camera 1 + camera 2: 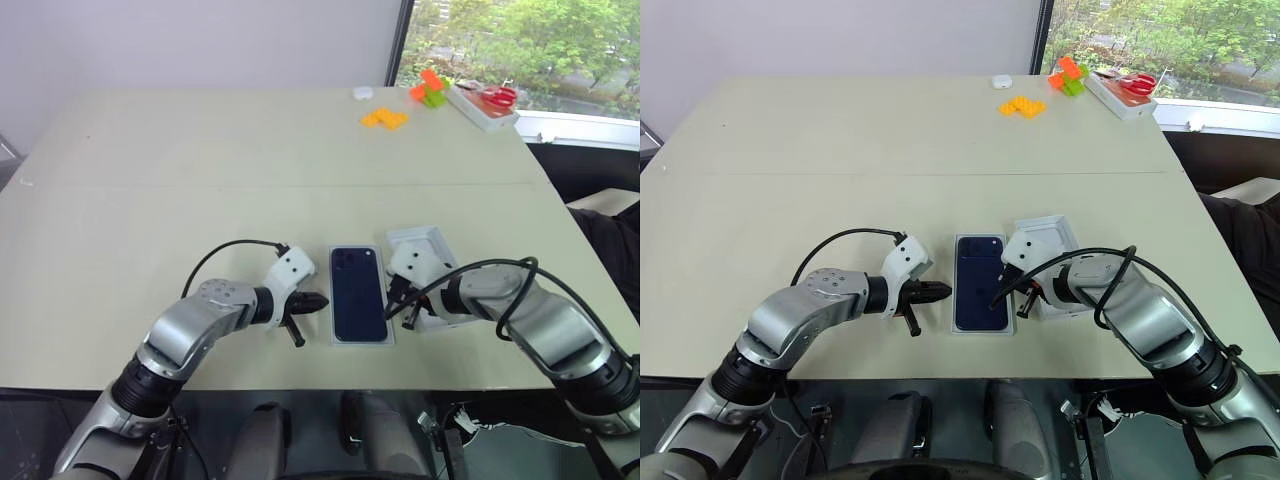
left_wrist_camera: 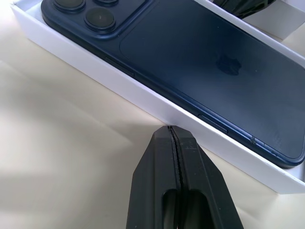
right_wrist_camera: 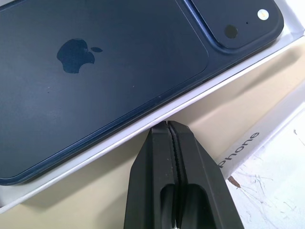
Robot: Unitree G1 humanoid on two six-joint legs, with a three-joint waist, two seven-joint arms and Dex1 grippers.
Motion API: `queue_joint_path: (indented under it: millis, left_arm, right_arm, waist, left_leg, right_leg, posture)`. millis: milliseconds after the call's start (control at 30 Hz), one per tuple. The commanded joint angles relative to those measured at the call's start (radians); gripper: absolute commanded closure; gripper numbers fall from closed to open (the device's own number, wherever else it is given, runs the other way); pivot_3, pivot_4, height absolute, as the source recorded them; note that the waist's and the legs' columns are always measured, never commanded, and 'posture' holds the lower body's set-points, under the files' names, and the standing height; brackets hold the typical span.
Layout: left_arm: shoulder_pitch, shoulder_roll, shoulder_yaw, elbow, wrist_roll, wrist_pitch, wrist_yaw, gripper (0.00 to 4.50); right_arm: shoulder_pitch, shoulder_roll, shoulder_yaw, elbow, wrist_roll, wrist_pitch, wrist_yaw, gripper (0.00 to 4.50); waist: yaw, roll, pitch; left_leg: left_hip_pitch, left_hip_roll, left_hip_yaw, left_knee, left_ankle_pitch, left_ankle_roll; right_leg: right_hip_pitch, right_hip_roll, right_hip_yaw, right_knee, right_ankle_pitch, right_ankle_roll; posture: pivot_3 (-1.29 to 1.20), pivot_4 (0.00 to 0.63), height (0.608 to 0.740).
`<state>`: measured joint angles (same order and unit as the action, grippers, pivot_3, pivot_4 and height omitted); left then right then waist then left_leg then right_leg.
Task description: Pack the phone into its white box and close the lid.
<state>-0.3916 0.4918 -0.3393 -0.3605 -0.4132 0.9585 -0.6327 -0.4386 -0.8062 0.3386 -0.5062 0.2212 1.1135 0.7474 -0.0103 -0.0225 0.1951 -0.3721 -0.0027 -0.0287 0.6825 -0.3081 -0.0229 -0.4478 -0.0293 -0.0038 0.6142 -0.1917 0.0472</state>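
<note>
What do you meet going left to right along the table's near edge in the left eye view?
left gripper with jaws shut → phone lying in the white box → right gripper → lid

Left gripper (image 2: 174,131) meets the white box (image 2: 143,93) at its side wall.

Its two black fingers (image 2: 159,176) are pressed together, tips at the wall. Inside lies the phone (image 2: 205,71), back up, camera lenses toward ten o'clock, on a pale table (image 2: 57,167).
</note>
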Motion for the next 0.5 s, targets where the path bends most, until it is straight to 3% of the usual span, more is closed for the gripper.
queue_joint_path:
  millis: [33,133,167,267,433,500]
  left_arm:
    - [-0.005,-0.022,0.005,-0.029,-0.027,-0.008,-0.025,4.46]
    - [0.008,-0.014,0.029,-0.044,-0.044,0.004,-0.033,4.46]
    - [0.016,-0.007,0.041,-0.053,-0.053,0.009,-0.039,4.50]
    - [0.040,0.010,0.080,-0.073,-0.068,0.014,-0.042,4.50]
    - [0.083,0.037,0.176,-0.088,-0.091,-0.038,-0.053,4.50]
    - [0.111,0.056,0.206,-0.102,-0.093,-0.099,-0.083,4.50]
  right_arm:
    - [-0.014,-0.014,-0.026,-0.077,0.036,-0.014,0.029,4.50]
    - [-0.016,-0.041,-0.051,-0.094,0.056,-0.015,0.056,4.50]
    - [-0.014,-0.056,-0.064,-0.103,0.068,-0.012,0.069,4.24]
    - [0.001,-0.109,-0.110,-0.145,0.105,-0.004,0.105,3.16]
    - [-0.050,-0.094,-0.256,-0.159,0.199,0.165,0.075,0.52]
    - [-0.073,-0.061,-0.295,-0.152,0.236,0.274,0.051,0.52]
  waist:
    - [0.000,0.000,0.000]
    - [-0.001,0.000,0.000]
    - [-0.001,0.000,0.000]
    - [-0.002,0.000,0.000]
    - [-0.004,0.000,0.000]
    - [-0.004,0.000,0.000]
  left_leg:
    - [0.000,0.000,0.000,0.000,0.000,0.000]
    - [0.000,0.000,0.000,0.000,0.000,0.000]
    - [0.000,0.000,0.000,0.000,0.000,0.000]
    - [0.000,0.000,0.000,0.000,0.000,0.000]
    - [0.000,0.001,0.000,0.000,0.000,0.000]
    - [0.000,0.001,0.000,0.000,0.000,0.000]
  right_leg:
    - [0.000,0.000,0.000,0.000,0.000,0.000]
    - [0.000,0.000,0.000,0.000,0.000,0.000]
    - [0.000,0.000,0.000,0.000,0.000,0.000]
    - [0.000,0.000,0.000,0.000,0.000,0.000]
    - [0.000,0.001,0.000,0.000,0.000,0.000]
    - [0.000,0.001,0.000,0.000,-0.001,-0.001]
  posture:
    - [0.00,0.150,0.726]
    - [0.00,0.150,0.726]
    - [0.00,0.150,0.726]
    - [0.00,0.150,0.726]
    - [0.00,0.150,0.726]
    - [0.00,0.150,0.726]
